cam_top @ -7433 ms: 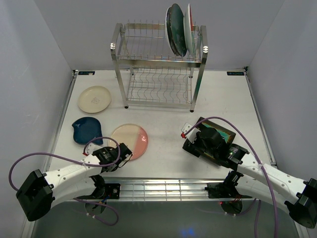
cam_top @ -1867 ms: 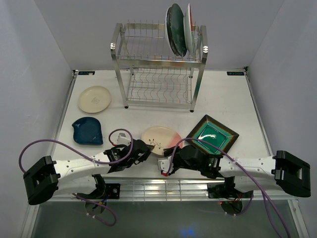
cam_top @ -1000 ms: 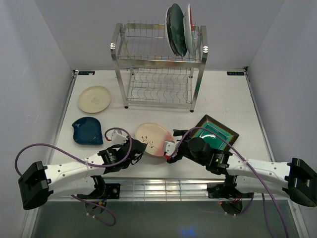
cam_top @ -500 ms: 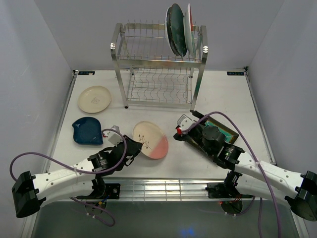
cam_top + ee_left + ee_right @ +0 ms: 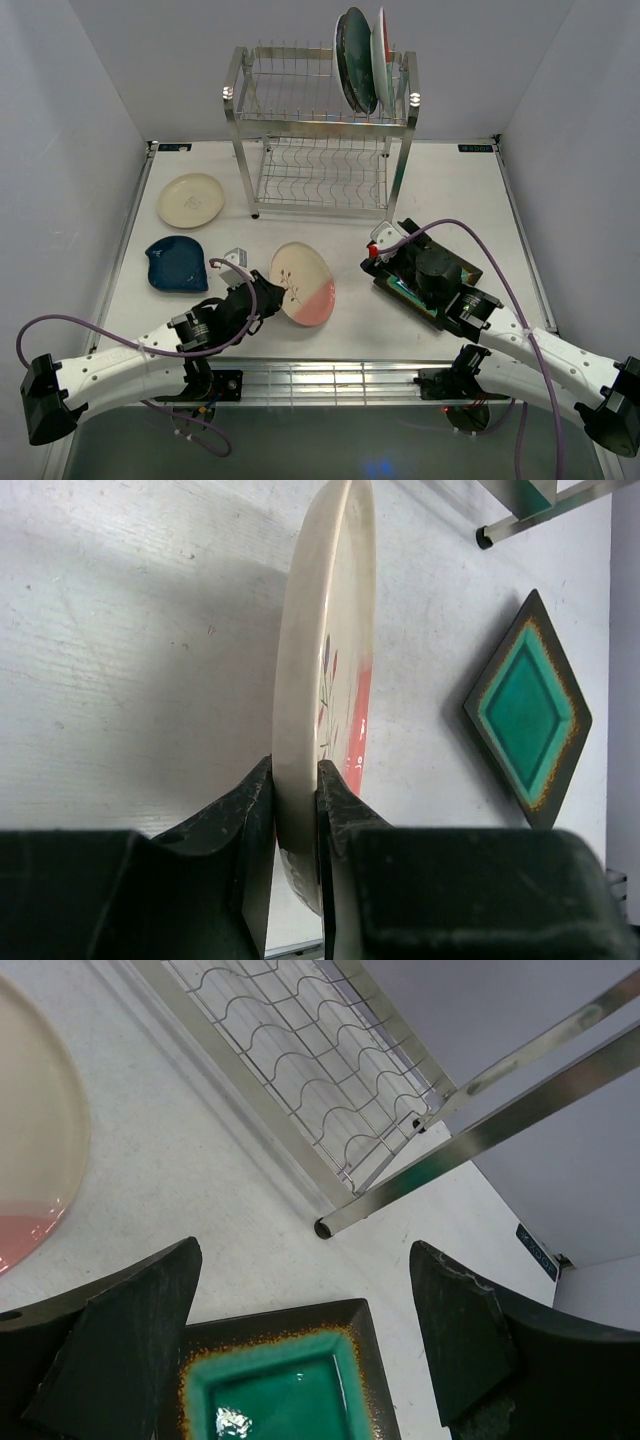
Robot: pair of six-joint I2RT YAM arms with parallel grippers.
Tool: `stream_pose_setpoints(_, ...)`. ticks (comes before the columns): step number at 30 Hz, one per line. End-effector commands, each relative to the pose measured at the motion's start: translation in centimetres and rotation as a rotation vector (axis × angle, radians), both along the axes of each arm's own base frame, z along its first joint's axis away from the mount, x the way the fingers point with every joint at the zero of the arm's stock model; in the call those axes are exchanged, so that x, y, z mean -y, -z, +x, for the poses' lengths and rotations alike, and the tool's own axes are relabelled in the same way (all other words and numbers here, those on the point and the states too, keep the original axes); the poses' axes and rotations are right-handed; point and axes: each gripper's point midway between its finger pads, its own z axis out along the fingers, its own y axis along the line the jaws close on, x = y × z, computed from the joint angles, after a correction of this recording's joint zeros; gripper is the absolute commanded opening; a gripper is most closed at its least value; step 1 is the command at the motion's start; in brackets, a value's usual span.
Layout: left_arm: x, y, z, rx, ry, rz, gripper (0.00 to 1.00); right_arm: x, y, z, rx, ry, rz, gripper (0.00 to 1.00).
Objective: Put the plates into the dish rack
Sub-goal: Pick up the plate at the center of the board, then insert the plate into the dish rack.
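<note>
My left gripper point(image 5: 262, 300) is shut on the left rim of the pink-and-cream plate point(image 5: 303, 283), which tilts up off the table. The left wrist view shows that plate point(image 5: 325, 630) edge-on, pinched between the fingers of the gripper point(image 5: 295, 770). My right gripper point(image 5: 303, 1250) is open and hovers over a corner of the square green plate point(image 5: 275, 1385), which lies flat. From above, the right gripper point(image 5: 388, 250) hides most of the green plate point(image 5: 408, 291). The dish rack point(image 5: 320, 150) stands at the back, with a dark teal plate point(image 5: 355, 60) and a white plate point(image 5: 381, 45) upright in its top tier.
A cream plate point(image 5: 190, 200) and a dark blue plate point(image 5: 177, 262) lie flat at the left of the table. The rack's lower shelf point(image 5: 300, 1040) and front right leg point(image 5: 330, 1226) are just beyond the right gripper. Grey walls enclose the table.
The right gripper has drawn back from the pink-and-cream plate's right edge to above the green plate. The left gripper has closed on the plate and tilted it up off the table.
</note>
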Motion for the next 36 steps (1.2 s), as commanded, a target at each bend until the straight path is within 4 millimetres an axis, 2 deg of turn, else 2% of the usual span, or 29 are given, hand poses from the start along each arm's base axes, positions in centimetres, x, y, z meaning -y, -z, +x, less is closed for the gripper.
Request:
stream_pose_setpoints(1,1.6,-4.7,0.7,0.116,0.069,-0.049,0.00,0.4,-2.9,0.3,0.028,0.031,0.087,0.90)
stream_pose_setpoints(7,1.4,-7.0,0.4,0.185,0.116,-0.062,0.00,2.0,-1.7,1.3,0.044,0.128,0.052,0.90)
stream_pose_setpoints(12,1.3,-9.7,0.1,0.249,0.152,-0.077,0.00,3.2,-2.0,1.7,0.078,0.182,0.072,0.92)
stream_pose_setpoints(14,1.4,-11.2,0.1,0.276,0.166,-0.077,0.00,3.3,-2.0,1.7,0.079,0.184,0.076,0.92)
stream_pose_setpoints(18,1.6,-12.7,0.5,0.286,0.166,-0.046,0.00,3.3,-1.7,1.9,0.074,0.191,0.066,0.92)
stream_pose_setpoints(23,2.1,-13.8,1.0,0.286,0.162,-0.022,0.00,3.4,-1.4,2.0,0.068,0.196,0.059,0.92)
stream_pose_setpoints(27,2.1,-16.1,1.2,0.321,0.160,-0.034,0.00,3.6,-1.3,2.1,0.069,0.207,0.058,0.92)
stream_pose_setpoints(28,1.9,-17.3,1.3,0.344,0.157,-0.038,0.00,3.6,-1.1,2.2,0.067,0.211,0.054,0.92)
stream_pose_setpoints(30,1.9,-18.2,1.4,0.361,0.160,-0.029,0.00,3.9,-1.2,2.3,0.070,0.226,0.055,0.92)
stream_pose_setpoints(31,1.8,-19.5,1.4,0.380,0.157,-0.036,0.00,4.0,-1.2,2.4,0.072,0.234,0.056,0.92)
stream_pose_setpoints(33,1.7,-20.4,1.5,0.389,0.155,-0.024,0.00,4.3,-1.4,2.5,0.079,0.249,0.062,0.92)
stream_pose_setpoints(34,1.4,-21.7,1.6,0.410,0.144,-0.027,0.00,4.4,-1.5,2.5,0.082,0.257,0.065,0.92)
stream_pose_setpoints(36,1.3,-22.4,1.9,0.413,0.136,-0.008,0.00,4.7,-1.7,2.6,0.088,0.269,0.072,0.92)
